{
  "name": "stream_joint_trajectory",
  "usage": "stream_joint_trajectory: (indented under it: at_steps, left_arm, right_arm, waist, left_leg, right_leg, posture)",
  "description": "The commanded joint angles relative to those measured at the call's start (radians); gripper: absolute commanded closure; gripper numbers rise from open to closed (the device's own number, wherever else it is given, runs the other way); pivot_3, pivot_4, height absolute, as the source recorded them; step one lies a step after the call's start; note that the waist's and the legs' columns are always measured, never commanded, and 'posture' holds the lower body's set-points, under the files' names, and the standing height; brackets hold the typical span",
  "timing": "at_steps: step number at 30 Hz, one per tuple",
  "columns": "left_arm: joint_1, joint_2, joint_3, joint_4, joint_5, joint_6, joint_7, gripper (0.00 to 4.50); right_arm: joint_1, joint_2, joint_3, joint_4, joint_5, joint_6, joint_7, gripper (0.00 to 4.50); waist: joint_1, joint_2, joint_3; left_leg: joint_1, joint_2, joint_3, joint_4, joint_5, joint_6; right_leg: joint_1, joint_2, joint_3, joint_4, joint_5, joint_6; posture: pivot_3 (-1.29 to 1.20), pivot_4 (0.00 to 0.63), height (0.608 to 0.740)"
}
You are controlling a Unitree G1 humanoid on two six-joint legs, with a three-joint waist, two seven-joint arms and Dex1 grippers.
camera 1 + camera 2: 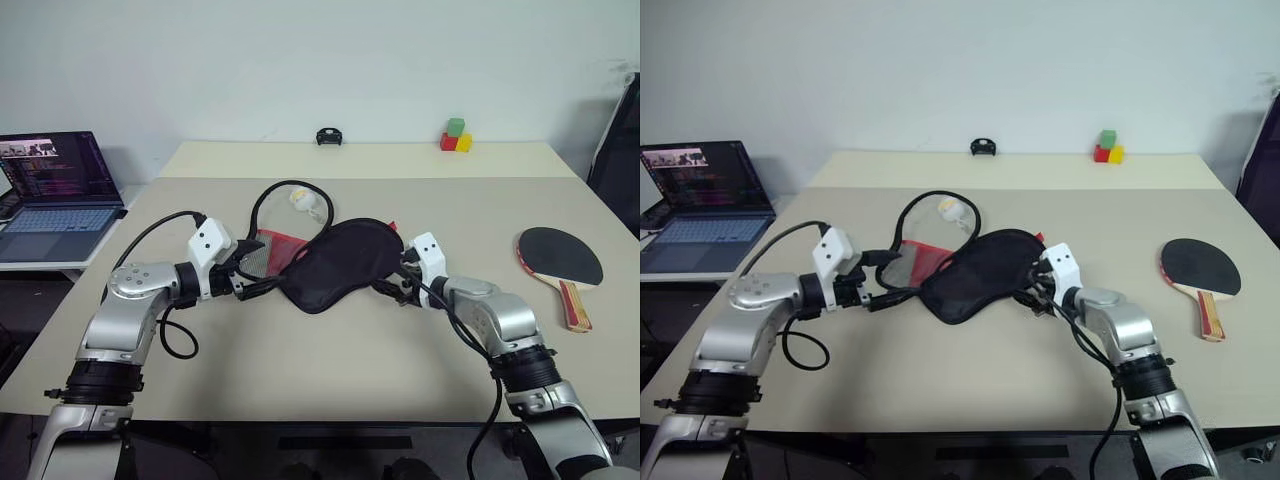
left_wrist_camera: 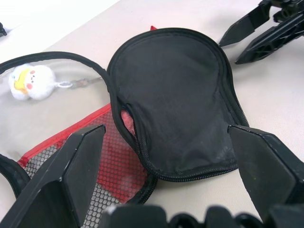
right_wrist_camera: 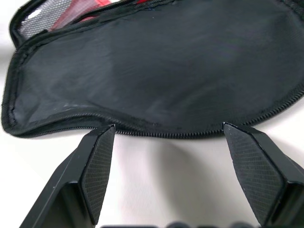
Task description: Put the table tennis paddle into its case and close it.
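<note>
So the case (image 1: 335, 262) is lying unzipped in the middle of the table (image 1: 330, 370) — black fabric flap folded over on top, with red lining and black mesh pocket poking out on the robot's left side. Nothing in it that I can see, at least the paddle isn't there. Its long axis runs diagonally, the wide rounded end pointing away toward the right and the narrower end toward the left arm. A black zipper loop curls out behind it, next to a little white plush charm (image 1: 303, 199).

The table tennis paddle (image 1: 560, 260) sits well apart on the right side of the table, flat, black rubber face up, round head away from the robot and the striped handle pointing back toward the near edge.

Left gripper (image 1: 243, 275) has its fingers spread wide, empty, right at the mesh end of the case. Right gripper (image 3: 166, 156) is also spread wide, holding nothing, fingertips just at the zipper edge.
</note>
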Motion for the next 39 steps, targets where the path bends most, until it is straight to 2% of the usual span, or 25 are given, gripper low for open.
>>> stream_joint_trajectory:
  at_steps: [1,6,13,16,24,29,39]
  left_arm:
    - [-0.013,0.006,0.017,-0.013,-0.002,-0.021,0.005,0.00]
    - [-0.008,0.005,0.022,-0.019,-0.001,-0.023,0.014,0.00]
    - [0.004,0.005,0.024,-0.025,-0.001,-0.027,0.020,0.00]
    - [0.007,0.004,0.021,-0.023,-0.001,-0.031,0.021,0.00]
    - [-0.002,-0.003,0.017,-0.037,-0.038,-0.025,-0.028,0.00]
    - [-0.009,0.003,0.046,-0.078,-0.134,0.070,-0.073,0.00]
    - [-0.020,0.012,0.057,-0.066,-0.137,0.082,-0.066,0.00]
  right_arm:
    - [-0.069,0.020,-0.033,0.029,0.026,0.074,-0.003,0.57]
    - [-0.111,0.012,-0.031,0.068,-0.006,0.094,-0.014,0.57]
    - [-0.089,-0.029,-0.054,-0.032,0.037,0.104,0.041,0.57]
    - [-0.079,-0.022,-0.089,-0.044,0.039,0.120,0.008,0.57]
    - [-0.062,0.022,-0.131,0.004,0.022,0.198,-0.112,0.57]
    - [-0.065,0.070,-0.172,0.022,0.057,0.250,-0.135,0.57]
    - [-0.114,0.195,-0.226,0.063,0.105,0.305,-0.158,0.57]
  waist:
    - [0.000,0.000,0.000]
    - [0.000,0.000,0.000]
    - [0.000,0.000,0.000]
    - [0.000,0.000,0.000]
    - [0.000,0.000,0.000]
    - [-0.002,0.000,0.000]
    - [-0.014,-0.001,-0.001]
  left_leg:
    - [0.000,0.000,0.000,0.000,0.000,0.000]
    - [0.000,0.000,0.000,0.000,0.000,0.000]
    - [-0.003,0.000,0.000,0.000,0.000,0.000]
    - [-0.004,0.000,0.000,0.000,0.000,0.000]
    - [-0.007,0.000,0.001,0.000,0.000,0.000]
    - [-0.007,0.000,0.001,0.000,0.000,0.000]
    - [-0.007,0.000,0.003,0.000,0.000,0.000]
  right_leg:
    - [0.000,0.000,0.000,0.000,0.000,0.000]
    - [-0.001,0.000,0.000,0.000,0.000,0.000]
    - [-0.003,0.000,0.000,0.001,0.000,0.000]
    - [-0.005,0.000,0.000,0.001,0.000,0.000]
    - [-0.008,0.000,0.001,0.002,0.000,0.000]
    - [-0.009,0.000,0.001,0.002,0.000,0.000]
    - [-0.013,0.000,0.003,0.009,0.000,0.000]
  posture:
    - [0.00,0.150,0.740]
    - [0.00,0.150,0.740]
    - [0.00,0.150,0.740]
    - [0.00,0.150,0.740]
    - [0.00,0.150,0.740]
    - [0.00,0.150,0.740]
    - [0.00,0.150,0.740]
